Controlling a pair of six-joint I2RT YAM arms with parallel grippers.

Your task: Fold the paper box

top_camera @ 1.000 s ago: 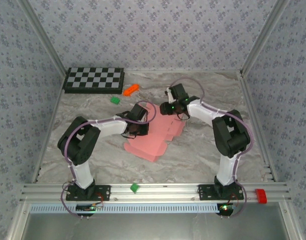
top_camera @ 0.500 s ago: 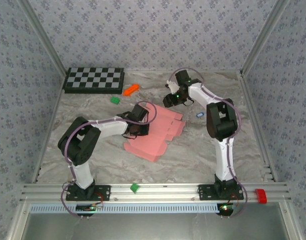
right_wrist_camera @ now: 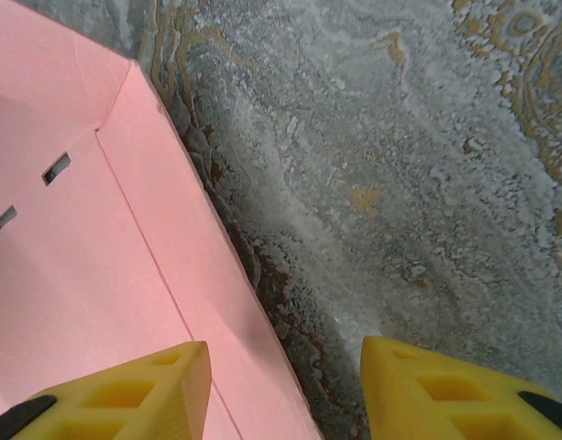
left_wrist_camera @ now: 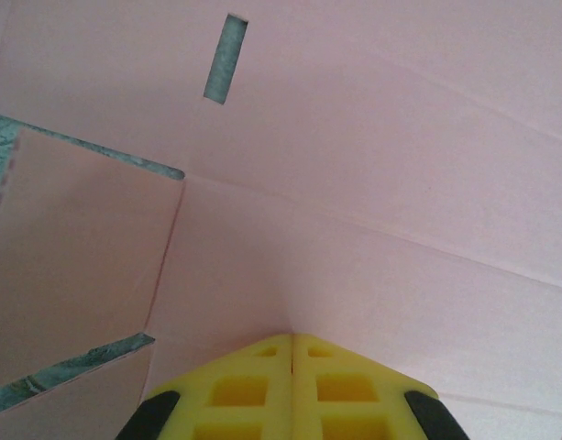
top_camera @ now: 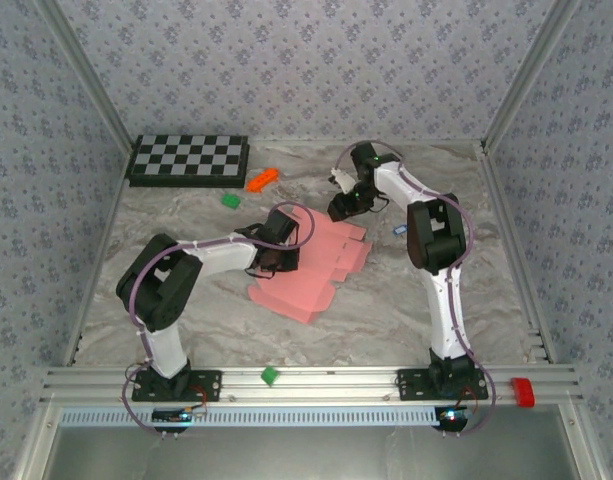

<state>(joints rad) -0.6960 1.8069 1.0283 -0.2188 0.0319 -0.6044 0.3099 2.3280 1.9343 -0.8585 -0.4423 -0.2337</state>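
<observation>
The paper box point(top_camera: 316, 265) is a flat pink die-cut sheet lying in the middle of the table. My left gripper point(top_camera: 282, 262) rests on its left part. In the left wrist view this gripper point(left_wrist_camera: 292, 337) is shut, its yellow tips meeting against the pink card point(left_wrist_camera: 400, 183) beside a crease, with nothing between them. My right gripper point(top_camera: 338, 210) hovers at the sheet's far edge. It is open in the right wrist view point(right_wrist_camera: 283, 353), one finger over the pink edge flap point(right_wrist_camera: 79, 275) and the other over bare marble point(right_wrist_camera: 400, 183).
A checkerboard point(top_camera: 189, 158) lies at the back left, with an orange block point(top_camera: 261, 180) and a green block point(top_camera: 230, 200) near it. Another green block point(top_camera: 270, 375) sits by the front rail. A small bluish object point(top_camera: 399, 230) lies right of the sheet.
The right arm has swung its elbow up and lowered its gripper a little at the sheet's far edge. The left arm and the sheet have stayed put.
</observation>
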